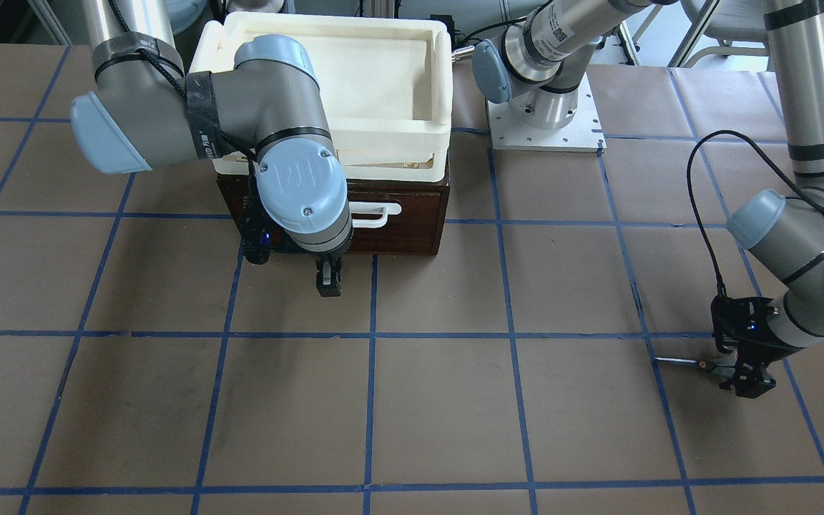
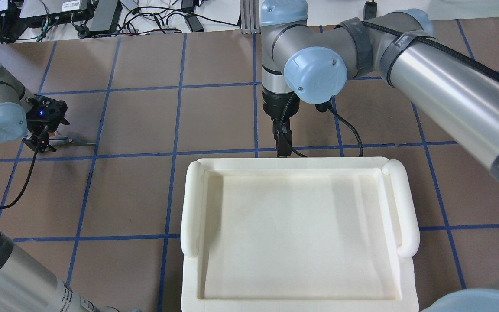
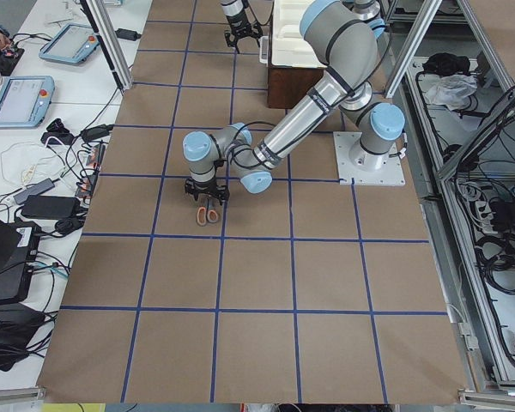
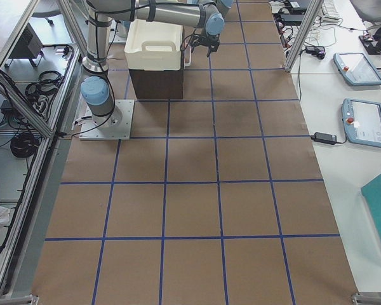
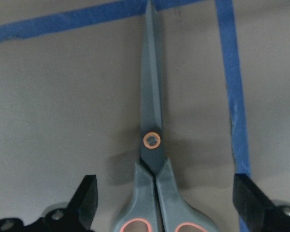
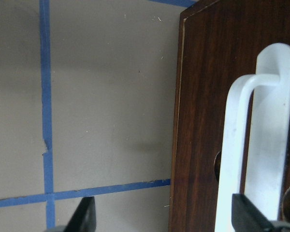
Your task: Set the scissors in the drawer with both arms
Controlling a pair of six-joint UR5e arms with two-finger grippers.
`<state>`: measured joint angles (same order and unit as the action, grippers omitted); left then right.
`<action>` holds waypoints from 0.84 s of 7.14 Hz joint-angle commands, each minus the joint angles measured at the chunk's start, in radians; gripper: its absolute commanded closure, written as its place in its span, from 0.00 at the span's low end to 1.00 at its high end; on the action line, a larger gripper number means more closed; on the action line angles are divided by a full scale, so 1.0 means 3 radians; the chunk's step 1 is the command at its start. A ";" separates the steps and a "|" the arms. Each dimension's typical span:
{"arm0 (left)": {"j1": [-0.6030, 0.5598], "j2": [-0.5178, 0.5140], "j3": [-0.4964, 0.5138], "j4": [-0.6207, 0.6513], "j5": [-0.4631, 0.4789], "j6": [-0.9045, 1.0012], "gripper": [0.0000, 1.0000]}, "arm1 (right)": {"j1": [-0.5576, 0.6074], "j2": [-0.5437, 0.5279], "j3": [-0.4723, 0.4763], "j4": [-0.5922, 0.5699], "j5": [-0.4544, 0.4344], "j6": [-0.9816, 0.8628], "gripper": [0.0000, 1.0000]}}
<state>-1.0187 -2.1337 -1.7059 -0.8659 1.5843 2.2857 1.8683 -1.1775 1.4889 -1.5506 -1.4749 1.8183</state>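
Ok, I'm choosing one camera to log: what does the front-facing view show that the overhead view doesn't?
Only front-facing: the drawer with its dark front and white handle, under the tray. Only overhead: the cables beyond the far edge of the table. Both: the tray, the scissors lying on the table at the left tool, and the right tool hanging by the tray's front edge.

You've got: 1 scissors (image 5: 151, 121), 1 drawer (image 1: 419, 222), 1 tray (image 1: 438, 79) on the drawer, 2 arms (left arm (image 1: 812, 71), right arm (image 1: 276, 107)), 2 grippers (left gripper (image 5: 164, 193), right gripper (image 1: 328, 286)), 2 pendants (image 4: 357, 68) (image 4: 368, 122).
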 commanded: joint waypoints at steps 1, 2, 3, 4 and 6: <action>0.0057 -0.0005 -0.0010 0.0008 -0.0101 0.0020 0.00 | 0.0005 0.0003 0.0002 0.0096 0.0002 0.0044 0.00; 0.0057 -0.0010 -0.0010 0.0008 -0.0111 0.0005 0.01 | 0.0005 0.0008 0.0002 0.0096 0.0002 0.0054 0.00; 0.0057 -0.0016 -0.0025 0.0002 -0.0106 0.0000 0.02 | 0.0005 0.0054 0.0002 0.0096 0.0002 0.0090 0.00; 0.0057 -0.0016 -0.0030 0.0002 -0.0106 -0.0010 0.05 | 0.0031 0.0105 0.0002 0.0091 0.0013 0.0090 0.00; 0.0051 -0.0021 -0.0030 0.0008 -0.0106 -0.0015 0.14 | 0.0046 0.0126 0.0002 0.0091 0.0013 0.0090 0.00</action>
<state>-1.0025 -2.1393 -1.7145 -0.8648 1.5524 2.2813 1.8791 -1.1447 1.4895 -1.5231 -1.4715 1.8448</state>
